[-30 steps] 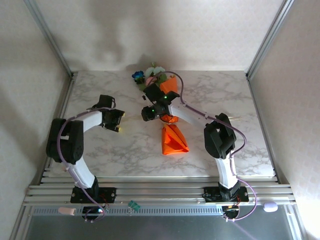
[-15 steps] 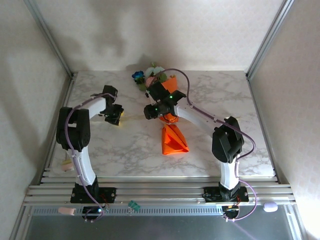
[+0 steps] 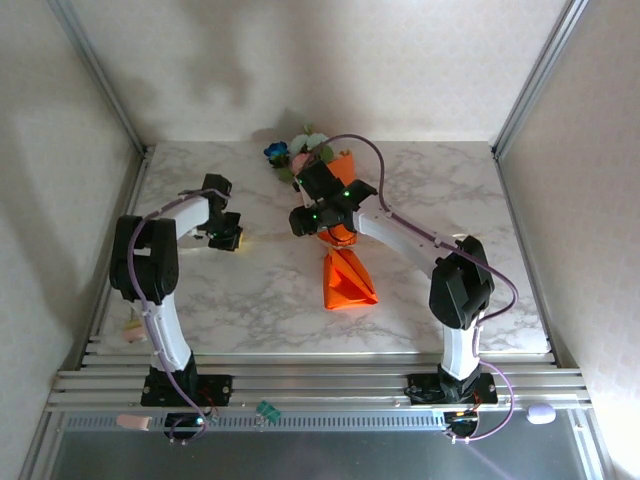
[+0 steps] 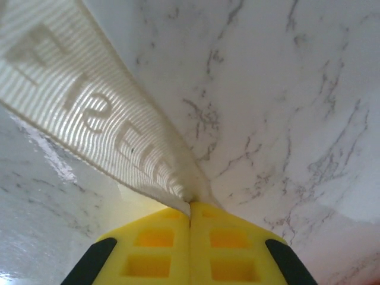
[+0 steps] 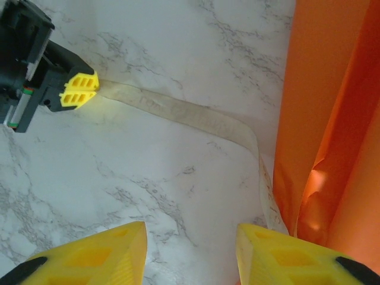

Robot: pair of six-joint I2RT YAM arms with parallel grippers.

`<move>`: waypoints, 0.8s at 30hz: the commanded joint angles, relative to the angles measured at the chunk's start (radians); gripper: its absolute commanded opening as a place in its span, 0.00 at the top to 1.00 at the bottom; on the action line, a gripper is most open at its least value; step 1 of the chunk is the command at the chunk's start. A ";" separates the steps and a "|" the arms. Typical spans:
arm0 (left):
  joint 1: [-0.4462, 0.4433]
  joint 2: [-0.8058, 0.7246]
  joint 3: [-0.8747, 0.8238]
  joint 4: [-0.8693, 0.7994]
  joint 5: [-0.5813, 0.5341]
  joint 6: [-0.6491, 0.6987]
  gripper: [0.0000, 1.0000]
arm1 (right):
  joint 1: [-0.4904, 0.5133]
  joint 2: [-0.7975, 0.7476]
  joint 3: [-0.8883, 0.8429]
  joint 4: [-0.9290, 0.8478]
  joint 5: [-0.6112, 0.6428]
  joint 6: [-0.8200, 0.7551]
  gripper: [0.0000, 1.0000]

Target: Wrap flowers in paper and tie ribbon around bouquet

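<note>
Left end effector (image 4: 190,209) pinching ribbon (image 4: 95,113), translucent cream

Soft, even light from above leaves faint shadows on the far wall (image 3: 400,70) and pale bench (image 3: 250,300), while the left wrist view blurs the close ribbon (image 4: 89,119), with glare at lower left.

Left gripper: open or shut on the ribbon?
Shut on the ribbon: left gripper's yellow fingers meet flush, ribbon end pinched between them.
</note>
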 commanded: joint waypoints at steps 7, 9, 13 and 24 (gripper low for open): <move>-0.090 -0.200 -0.152 0.446 0.059 -0.012 1.00 | -0.042 -0.115 -0.047 0.043 -0.033 0.031 0.57; -0.128 -0.250 -0.169 0.473 0.083 -0.040 1.00 | -0.078 -0.120 -0.040 0.043 -0.060 0.021 0.57; -0.184 -0.285 -0.147 0.533 0.145 -0.103 1.00 | -0.121 -0.127 -0.031 0.040 -0.109 0.019 0.57; -0.301 -0.212 0.035 0.518 0.236 -0.171 1.00 | -0.190 -0.226 -0.220 0.180 -0.298 -0.119 0.49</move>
